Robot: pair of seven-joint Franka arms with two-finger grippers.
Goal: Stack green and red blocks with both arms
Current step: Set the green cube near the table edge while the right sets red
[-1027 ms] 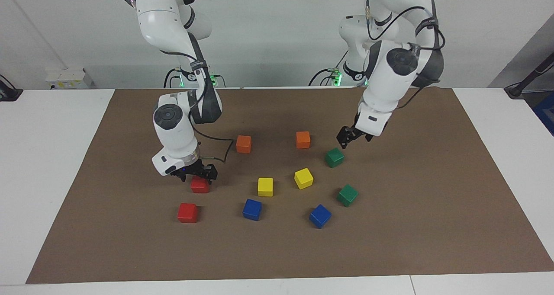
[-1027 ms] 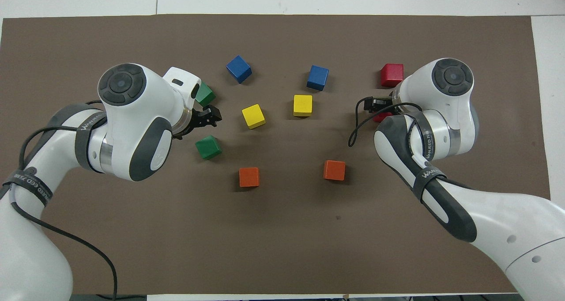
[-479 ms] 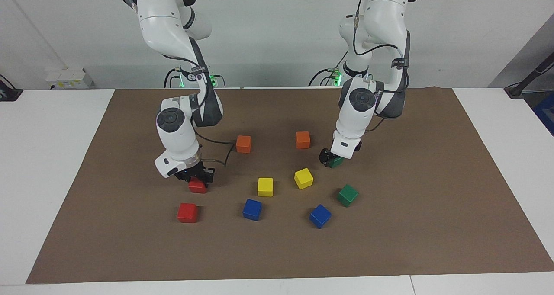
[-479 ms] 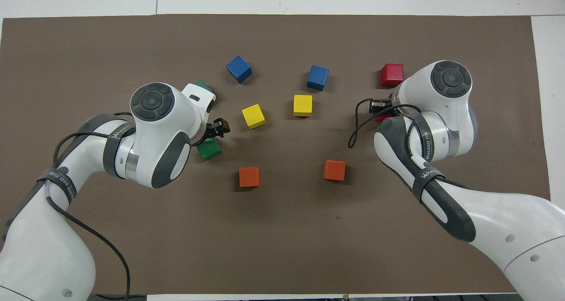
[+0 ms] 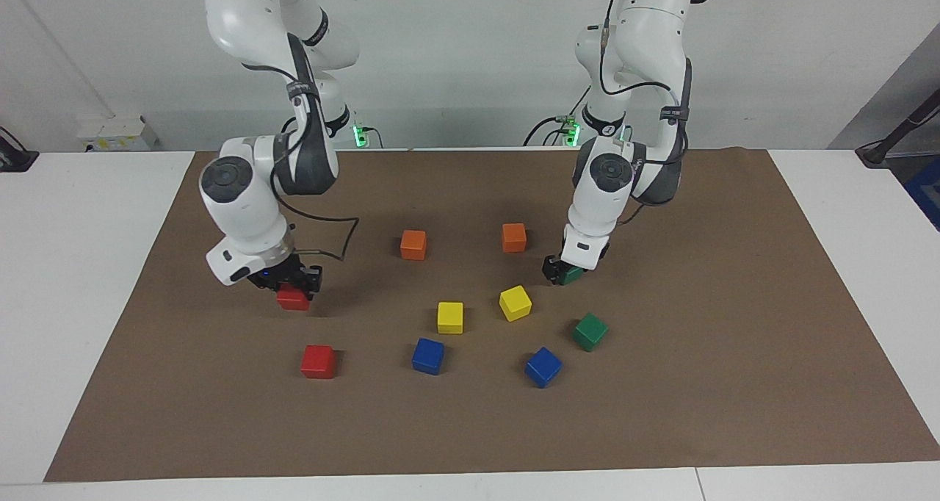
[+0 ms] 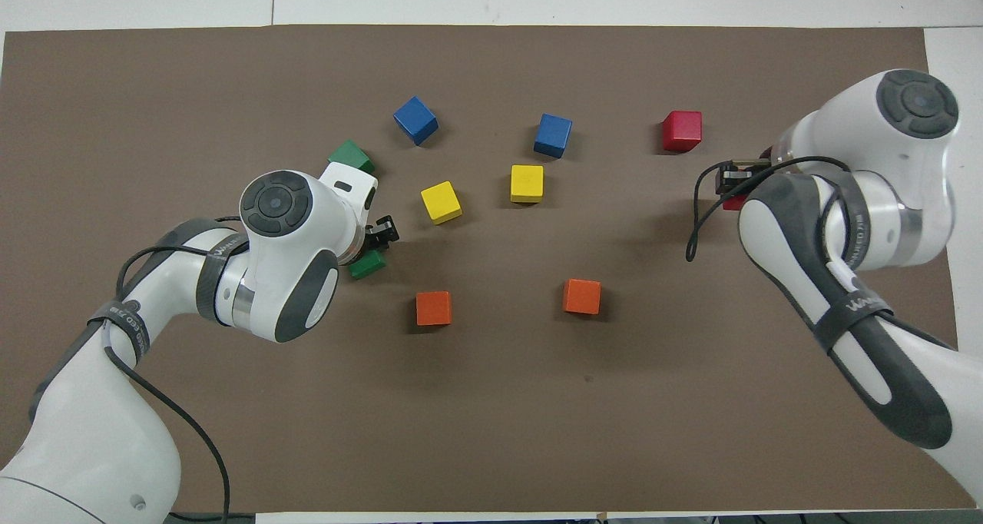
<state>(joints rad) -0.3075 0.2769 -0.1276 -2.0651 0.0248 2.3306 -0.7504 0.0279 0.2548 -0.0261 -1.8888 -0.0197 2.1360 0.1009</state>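
Only a red block is surely in hand. The right pincer [image 5: 294, 286] is clenched on a red block [image 5: 293, 298], which it carries just above the brown mat [image 5: 734, 383]. The left pincer [image 5: 559, 269] is down at mat level astride a green block [image 5: 570, 274]; it is closing, and whether it grips firmly yet I cannot tell.

What the coming move turns on: the second red block [image 5: 318, 361] sits on the mat farther from the robots than the carried one and a little toward the middle of the bench [image 5: 73, 303], so the right arm has only a short carry to come above it. Likewise the second green block [image 5: 590, 331] lies farther from the robots than the left pincer, near it, and the left arm is plainly the nearer arm for it. Cubes have no long axis, so only squareness over the base block matters, I judge.

Compared with half a second ago, the right pincer and its red block have shifted toward the right arm's end of the bench, away from the spot beside the orange cube [image 5: 413, 244]. The left arm has hardly moved; only its fingers have drawn in.
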